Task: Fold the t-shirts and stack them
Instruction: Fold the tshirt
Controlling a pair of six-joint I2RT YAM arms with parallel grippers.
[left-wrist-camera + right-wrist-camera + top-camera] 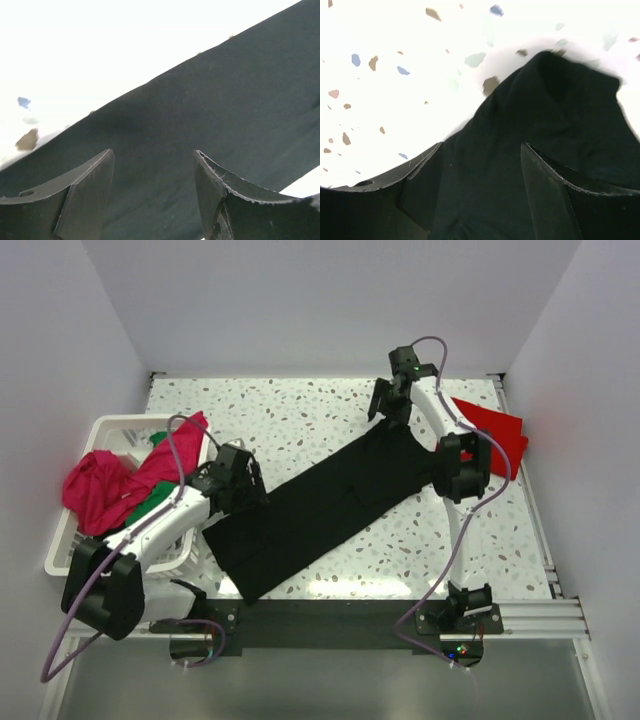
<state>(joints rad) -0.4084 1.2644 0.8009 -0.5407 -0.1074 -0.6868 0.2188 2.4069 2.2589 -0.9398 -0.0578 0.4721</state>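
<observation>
Folding is under way on a speckled tabletop (300, 420), where a black t-shirt (320, 505) lies stretched in a long diagonal band from the near left to the far right. It appears to be narrowed lengthwise but not yet folded down to a compact square. The left pincer (243, 480) hovers over the band's near-left end, its jaws apart above the cloth. The right pincer (388, 405) hangs over the far-right end, its jaws likewise apart, with a rumpled peak of black fabric beneath them and nothing clamped.

A red t-shirt (495, 428) lies by itself at the far right edge, and whether it is neatly folded cannot be made out. A magenta-pink t-shirt (100, 485) and a green t-shirt (150, 505) are heaped unfolded in and over a white laundry basket (62, 555) at the left.

By this count there are four shirts, one of each colour, along with one basket and two arms. No stack exists yet, so most of the job seems to lie ahead.
</observation>
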